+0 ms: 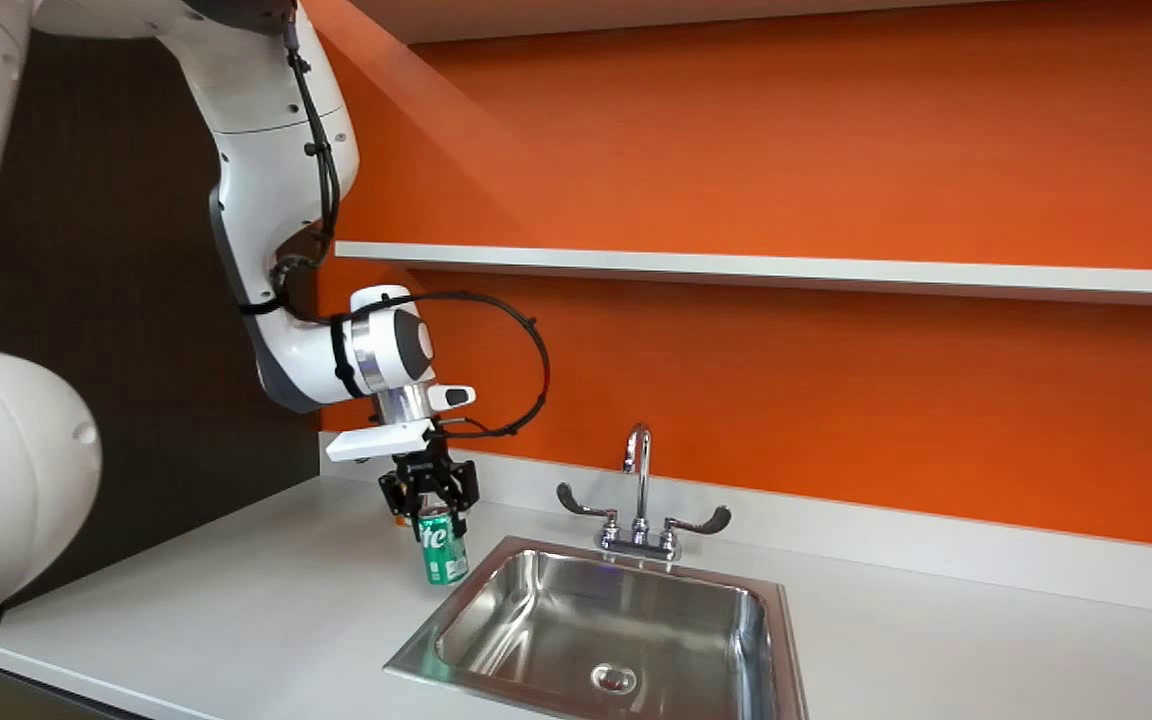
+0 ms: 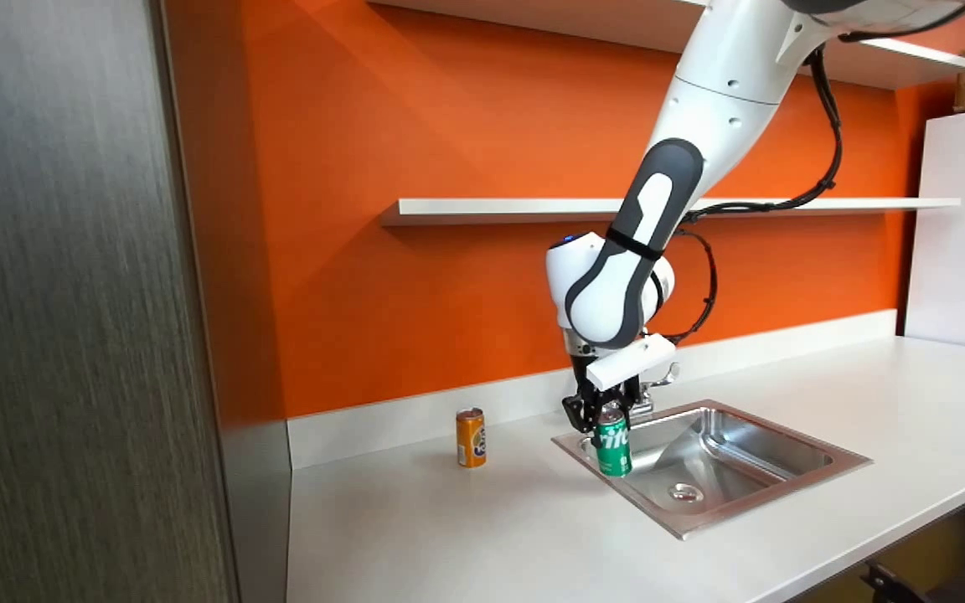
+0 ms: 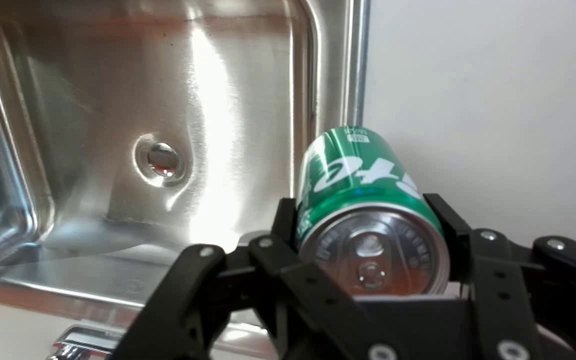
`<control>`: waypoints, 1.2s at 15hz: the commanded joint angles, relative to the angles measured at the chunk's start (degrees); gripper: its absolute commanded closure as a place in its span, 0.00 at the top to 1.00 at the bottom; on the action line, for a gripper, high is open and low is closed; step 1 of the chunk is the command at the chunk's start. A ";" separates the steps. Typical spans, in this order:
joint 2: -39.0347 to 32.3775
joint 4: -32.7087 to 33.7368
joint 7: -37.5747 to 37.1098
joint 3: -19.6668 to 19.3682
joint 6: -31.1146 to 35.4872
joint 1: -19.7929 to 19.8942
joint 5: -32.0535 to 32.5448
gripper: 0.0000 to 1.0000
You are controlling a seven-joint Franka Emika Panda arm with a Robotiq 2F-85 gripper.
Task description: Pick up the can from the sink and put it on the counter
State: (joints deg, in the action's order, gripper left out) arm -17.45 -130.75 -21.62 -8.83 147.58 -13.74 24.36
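Green can [image 1: 444, 554]: at ten o'clock from the middle of the sink [image 1: 460, 604] in an exterior view, near upright with a slight lean. There its base shows against the counter [image 1: 266, 615], just outside the sink's rim; in an exterior view the green can [image 2: 615, 459] covers part of that rim. This suggests it hangs above the surface, though no gap beneath can be made out.
Gripper [image 3: 366, 220]: spread no wider than the green can, its fingers [image 3: 284, 220] pressed to opposite sides near the silvery top; the hold looks firm.
Drain [image 3: 163, 159]: between nine and ten o'clock from the green can in the wrist view.
Faucet [image 1: 642, 500]: between two and three o'clock from the green can in an exterior view.
Orange can [image 2: 472, 437]: standing on the counter, at nine o'clock from the green can in an exterior view, well apart.
Step at the rim: judged to be the carry; the green can looks out of the basin but is not yet set down.
Next move over the counter: shift toward eight o'clock, as both exterior views have it, until the whole base is past the rim.
Set-down on the counter: lower slowly with the base level, then part the fingers and rise toward twelve. Landing half on the rim could tip the can.
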 commanded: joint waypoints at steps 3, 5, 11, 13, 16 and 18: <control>0.47 -1.00 -0.73 3.58 0.12 -0.04 0.66 0.39; -0.09 -1.50 -0.16 4.64 0.72 0.02 0.04 0.39; -1.47 -2.61 0.27 6.16 2.09 -0.13 -0.83 0.39; -1.50 -2.70 0.30 6.23 2.26 -0.12 -0.92 0.39; -1.50 -2.86 0.14 6.14 2.21 -0.16 -0.80 0.89; -1.16 -3.20 -0.11 6.02 2.09 -0.16 -0.82 0.97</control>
State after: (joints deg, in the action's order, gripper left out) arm -19.54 -132.85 -21.62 -3.07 149.05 -13.97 24.08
